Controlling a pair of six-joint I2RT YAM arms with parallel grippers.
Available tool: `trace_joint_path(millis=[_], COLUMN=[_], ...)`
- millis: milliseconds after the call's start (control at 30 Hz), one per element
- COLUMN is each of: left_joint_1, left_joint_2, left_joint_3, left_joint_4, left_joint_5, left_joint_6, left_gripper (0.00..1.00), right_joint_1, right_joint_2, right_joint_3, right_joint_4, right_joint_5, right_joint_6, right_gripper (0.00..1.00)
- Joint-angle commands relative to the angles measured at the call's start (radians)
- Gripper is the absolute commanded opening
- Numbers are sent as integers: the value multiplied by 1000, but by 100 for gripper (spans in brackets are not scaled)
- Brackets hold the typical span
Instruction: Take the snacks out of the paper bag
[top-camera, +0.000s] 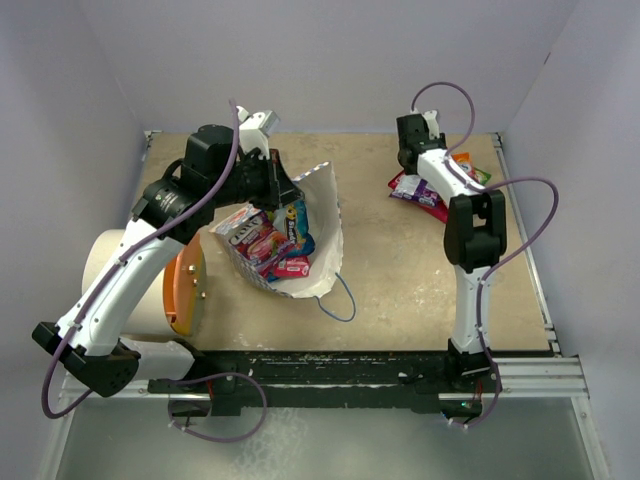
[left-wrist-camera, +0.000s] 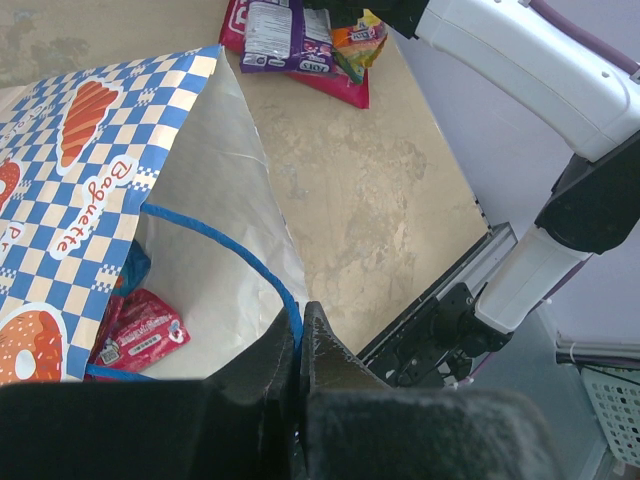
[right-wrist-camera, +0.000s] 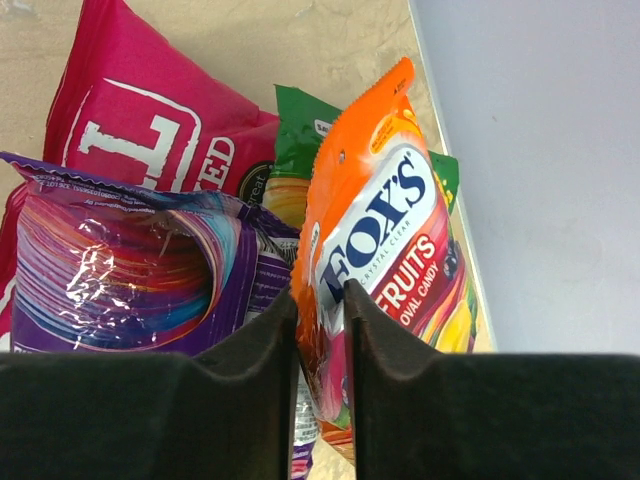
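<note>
Right gripper (right-wrist-camera: 320, 295) first: its jaws stood slightly apart with the lower edge of the orange packet (right-wrist-camera: 385, 210) sitting between them. Whether they pinched it or had let go, I could not tell. That packet stood upright at the right of the wrist view, leaning on a green packet (right-wrist-camera: 300, 150). A purple packet (right-wrist-camera: 130, 270) lay just beside it on the left, and a red packet (right-wrist-camera: 130, 120) with white lettering lay behind. That made 4 snacks out, piled at the upper right of the table (top-camera: 420, 280) in the top view, well apart from the bag, so the drop zone looked deliberate.

Over to the left gripper (left-wrist-camera: 300, 320): it was clamped tight on the blue cord handle of the paper bag (left-wrist-camera: 90, 180), away from the rim. By my reading, that hold kept the mouth lifted and spread so the other arm could reach in. The bag stood upright at centre left of the top view, its mouth facing up. Several bright packets (top-camera: 265, 240) were left inside, with a small red one (left-wrist-camera: 140, 335) near the mouth. So the job looked roughly half done.

A white cylinder (top-camera: 115, 270) with an orange lid (top-camera: 185, 290) lay at the left edge, beside the bag.
</note>
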Motion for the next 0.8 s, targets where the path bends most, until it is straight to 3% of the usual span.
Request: trace_joint_path(millis=[0,100,333,467,600,767], left_joint_1=[0,0,0,0,0,0], left_joint_2=[-31,-41,-58,-69,-90,-104], left_joint_3=[31,14,-18,-50,-90,-141], left_joint_4=[41,56,75,98,120,156], left_joint_5=[42,62,86,112,121,144], left_joint_6=[-15,-30,-83,-112,-122,-137], left_gripper=[0,0,0,0,0,0], right_joint_1=[-3,-3,-2,-1,0,23], right_joint_2=[-92,-135,-269,-416,-651,-886], right_joint_3=[63,78,104,-24,-267,-540], right_joint_4=[-84,-129,-257,-295,-208,-138], right_joint_5=[-5,-19,-153,-430,-778,-1040], right_joint_6=[59,67,138,204,239,326], right_gripper=[43,58,71,73,73,74])
